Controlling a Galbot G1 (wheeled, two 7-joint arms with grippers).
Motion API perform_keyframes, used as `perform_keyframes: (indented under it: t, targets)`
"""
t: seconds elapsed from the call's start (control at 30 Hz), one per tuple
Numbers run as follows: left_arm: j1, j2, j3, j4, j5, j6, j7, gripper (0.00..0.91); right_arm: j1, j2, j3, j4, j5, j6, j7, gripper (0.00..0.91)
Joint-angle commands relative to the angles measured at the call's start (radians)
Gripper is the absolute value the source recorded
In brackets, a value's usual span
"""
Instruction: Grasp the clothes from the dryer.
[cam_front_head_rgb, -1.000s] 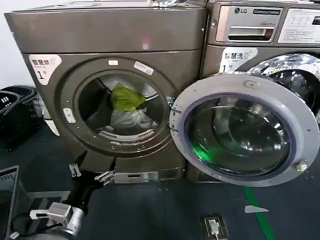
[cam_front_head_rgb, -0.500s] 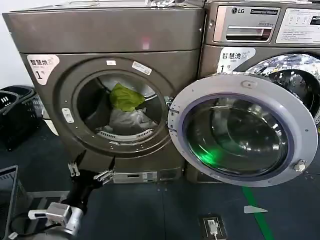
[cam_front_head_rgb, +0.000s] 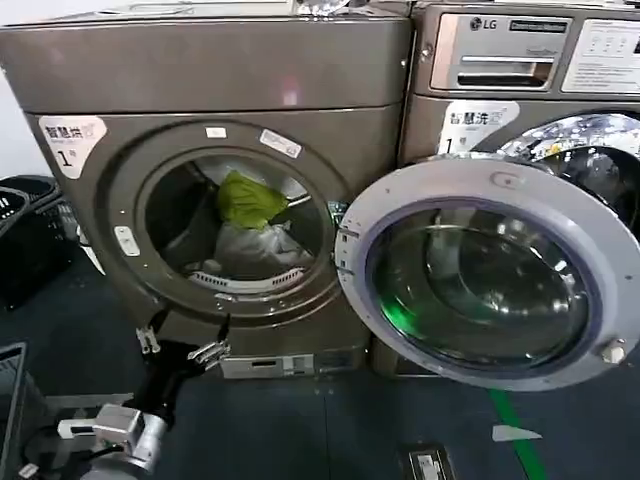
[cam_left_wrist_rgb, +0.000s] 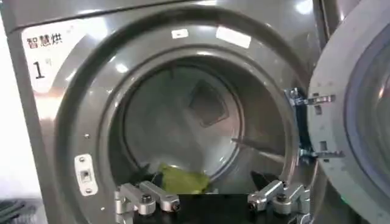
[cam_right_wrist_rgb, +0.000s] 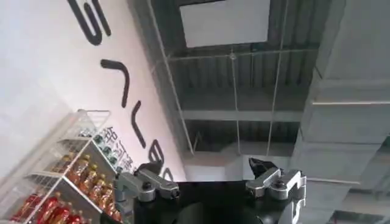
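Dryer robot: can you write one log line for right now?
left gripper: open, below dryer opening | clothes: in drum | door: open | right gripper: open, aimed at ceiling

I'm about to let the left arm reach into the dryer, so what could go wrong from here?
1. The left gripper sits open and low, below the drum opening; a straight push forward might hit the dryer's front panel or rim.
2. The open door hangs just beside the opening, so a wide arm swing could clip it.
3. The green garment lies on white clothes deep inside; a shallow grasp may catch only one piece.
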Motion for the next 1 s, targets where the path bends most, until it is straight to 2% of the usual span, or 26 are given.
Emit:
perform_keyframes:
  t: [0.03, 1.0]
  targets:
    - [0.000, 0.001, 0.001, 0.002, 0.000, 0.000, 0.001, 0.907, 0.000, 0.000, 0.000, 0.000, 0.000, 0.002, -0.001, 0.907]
    - [0.005, -0.003, 0.005, 0.000, 0.006, -0.003, 0.002, 0.907, 0.000, 0.016, -0.005, 0.013, 0.013, 0.024, -0.013, 0.907]
